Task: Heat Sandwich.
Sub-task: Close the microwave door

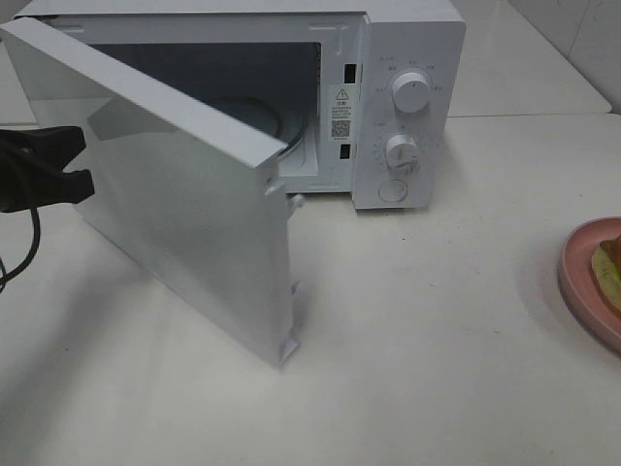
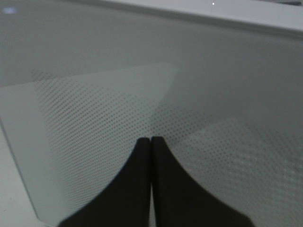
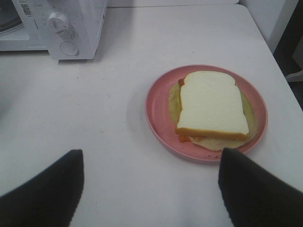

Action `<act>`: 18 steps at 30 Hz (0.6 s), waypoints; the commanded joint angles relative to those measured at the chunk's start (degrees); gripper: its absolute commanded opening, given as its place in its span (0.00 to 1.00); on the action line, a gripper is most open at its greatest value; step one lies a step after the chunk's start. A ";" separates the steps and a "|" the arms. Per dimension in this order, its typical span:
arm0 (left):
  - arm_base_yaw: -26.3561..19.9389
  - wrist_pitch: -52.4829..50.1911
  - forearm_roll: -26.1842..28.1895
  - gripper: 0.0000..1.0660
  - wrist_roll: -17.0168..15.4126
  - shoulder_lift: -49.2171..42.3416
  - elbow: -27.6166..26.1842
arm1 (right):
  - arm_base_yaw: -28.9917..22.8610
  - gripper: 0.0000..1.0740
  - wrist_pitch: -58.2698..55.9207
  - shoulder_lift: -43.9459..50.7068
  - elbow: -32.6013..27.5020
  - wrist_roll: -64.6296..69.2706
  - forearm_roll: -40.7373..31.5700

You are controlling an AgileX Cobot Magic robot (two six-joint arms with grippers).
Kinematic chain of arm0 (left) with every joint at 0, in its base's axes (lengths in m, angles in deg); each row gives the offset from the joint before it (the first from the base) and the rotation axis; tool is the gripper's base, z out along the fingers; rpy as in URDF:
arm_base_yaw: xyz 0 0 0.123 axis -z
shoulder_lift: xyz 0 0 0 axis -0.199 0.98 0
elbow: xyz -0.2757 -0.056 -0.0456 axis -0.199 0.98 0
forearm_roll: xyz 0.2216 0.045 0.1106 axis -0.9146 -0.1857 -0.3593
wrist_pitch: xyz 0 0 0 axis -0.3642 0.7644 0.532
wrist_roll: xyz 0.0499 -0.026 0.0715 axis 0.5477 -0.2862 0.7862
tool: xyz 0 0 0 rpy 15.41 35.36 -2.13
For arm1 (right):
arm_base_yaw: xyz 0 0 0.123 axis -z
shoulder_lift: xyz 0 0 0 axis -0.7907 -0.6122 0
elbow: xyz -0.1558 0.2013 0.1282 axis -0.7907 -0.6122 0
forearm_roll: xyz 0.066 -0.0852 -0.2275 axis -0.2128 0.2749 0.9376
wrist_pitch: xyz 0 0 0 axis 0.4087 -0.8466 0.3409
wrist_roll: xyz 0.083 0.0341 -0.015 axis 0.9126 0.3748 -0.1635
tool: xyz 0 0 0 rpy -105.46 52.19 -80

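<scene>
my right tool hung wide open, empty, nearer the sandwich lying just ahead on its plate; left tool shut, empty, at the microwave door.

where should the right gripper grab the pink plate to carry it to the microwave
Probably the pink plate by its raised rim on the side nearest the right gripper, coming in low from that side with one finger over the rim and one under. The sandwich fills most of the centre, leaving only the rim bare. The jaws already stand wide apart, just short of the plate.
</scene>
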 commanded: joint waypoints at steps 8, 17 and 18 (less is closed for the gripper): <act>6.93 -0.80 4.76 0.00 1.26 3.38 -6.30 | 0.40 0.70 0.57 1.49 -0.06 -0.86 0.06; 11.97 2.18 6.42 0.00 3.15 6.13 -11.46 | 0.40 0.70 0.57 1.49 -0.06 -0.86 0.06; 13.18 2.41 7.79 0.00 4.07 6.99 -12.49 | 0.40 0.70 0.57 1.49 -0.06 -0.86 0.06</act>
